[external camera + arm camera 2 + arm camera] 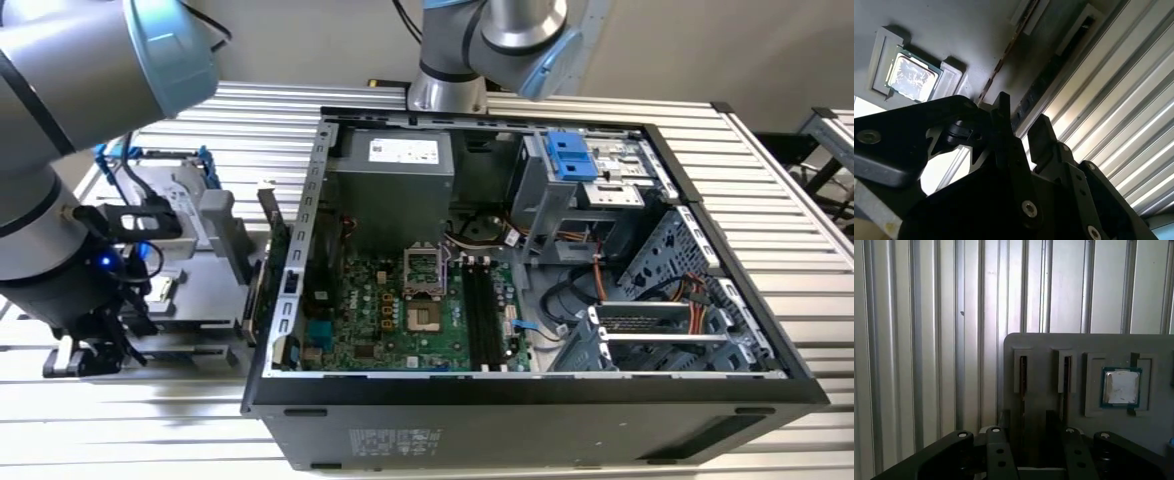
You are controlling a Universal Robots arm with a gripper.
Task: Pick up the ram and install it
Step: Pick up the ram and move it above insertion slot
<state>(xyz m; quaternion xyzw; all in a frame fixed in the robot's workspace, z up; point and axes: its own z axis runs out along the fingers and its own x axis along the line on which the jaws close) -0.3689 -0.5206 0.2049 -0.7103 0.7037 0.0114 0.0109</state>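
Observation:
In the first wrist view the ram (1023, 371) stands on edge in a slot of a grey holder (1044, 345). A second thin stick (1066, 372) stands in the neighbouring slot. My gripper (1025, 437) is open, its two black fingers (998, 447) either side of the first stick's line and apart from it. The second wrist view has the ram (1002, 59) as a thin brownish edge running up to my gripper (1022, 131). In the exterior view my gripper (88, 352) hangs low over the holder (203, 262), at that view's left of the case. The motherboard's long black slots (483, 315) lie bare.
A small square silver chip (1121, 386) sits in a recess of the same holder. The open computer case (534, 400) stands on a ribbed metal table (160, 430). Inside it are the power supply (390, 180), a blue-fronted drive bay (567, 155) and loose cables (587, 290).

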